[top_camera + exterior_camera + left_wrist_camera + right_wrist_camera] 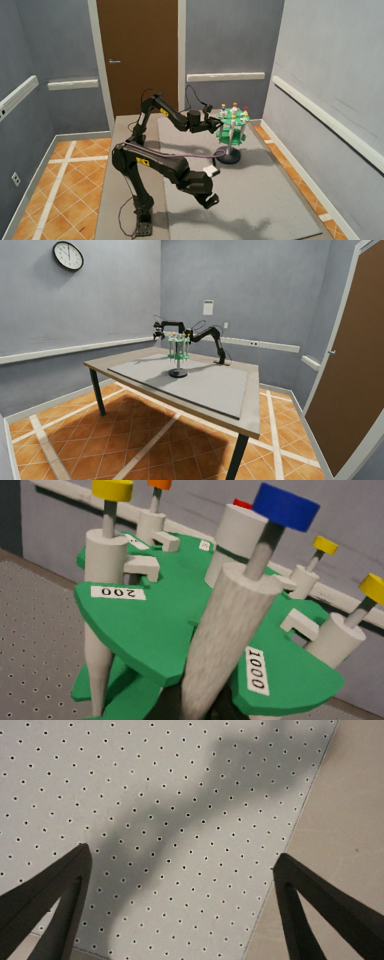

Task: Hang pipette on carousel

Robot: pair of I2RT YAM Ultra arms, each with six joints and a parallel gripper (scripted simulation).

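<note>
A pipette with a blue button (223, 108) (285, 507) stands tilted at the carousel (239, 122) (178, 356) (165, 615), over a slot between the labels 1000 (257, 671) and 200 (118, 592). My left gripper (221, 121) (194, 678) is shut on its body, low in the left wrist view, at the upper green plate's edge. The pipette's hook and lower end are hidden, so I cannot tell whether the hook is behind the rail. The print on its button is not readable. My right gripper (187, 856) (158, 336) is open and empty above the mat.
Several other pipettes hang around the head, among them a yellow-button one (105, 555) beside the 200 label and another yellow-button one (336, 640) at the right. The carousel stands on a round black base (228, 156) (177, 373). The right arm is well away from it.
</note>
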